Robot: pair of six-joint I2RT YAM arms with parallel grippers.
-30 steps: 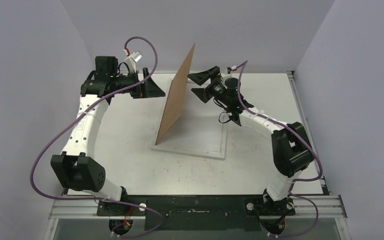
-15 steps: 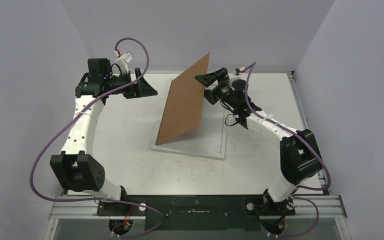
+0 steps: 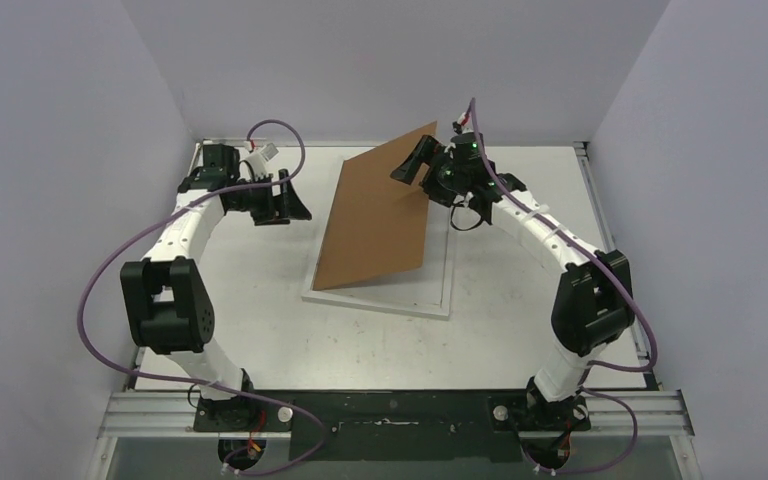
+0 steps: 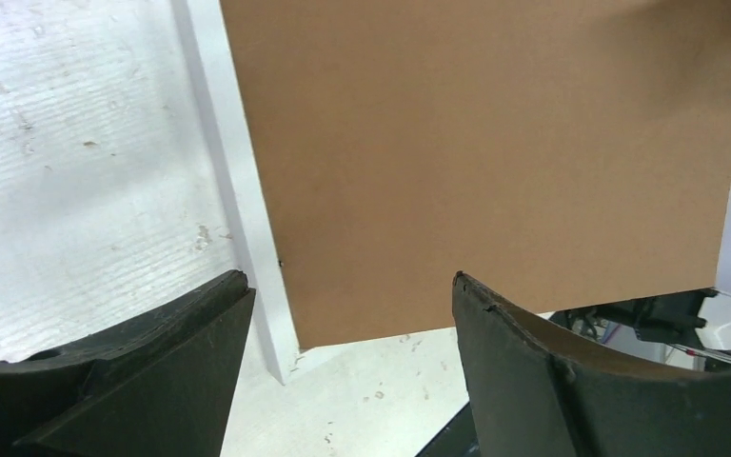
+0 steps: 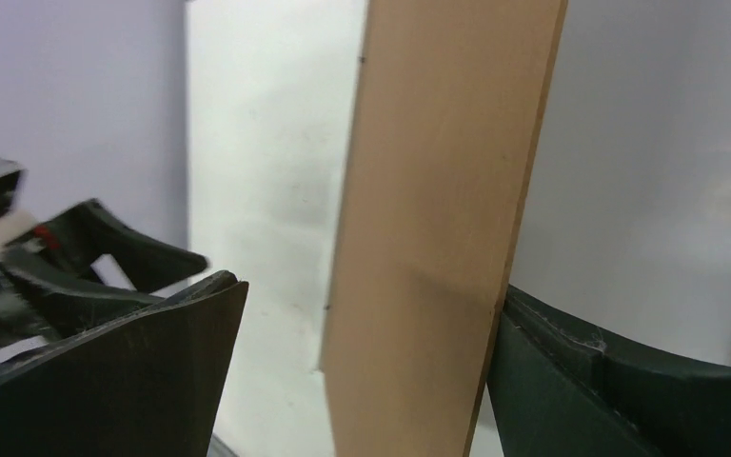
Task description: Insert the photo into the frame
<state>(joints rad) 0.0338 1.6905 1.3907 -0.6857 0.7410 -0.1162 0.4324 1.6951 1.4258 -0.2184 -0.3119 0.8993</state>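
The white table (image 3: 250,250) is carrying a single thing directly on its surface: the frame (image 3: 400,300), which is lying flat around the middle and a little right of centre, with its near edge well apart from the black rail (image 3: 390,410) along the table's near side. The tabletop is showing small dark scuffs and specks, thickest on the bare stretch between frame and rail. A tilted brown board (image 3: 375,225) is hiding much of the frame from above, its low corner sitting at the frame's near-left corner.
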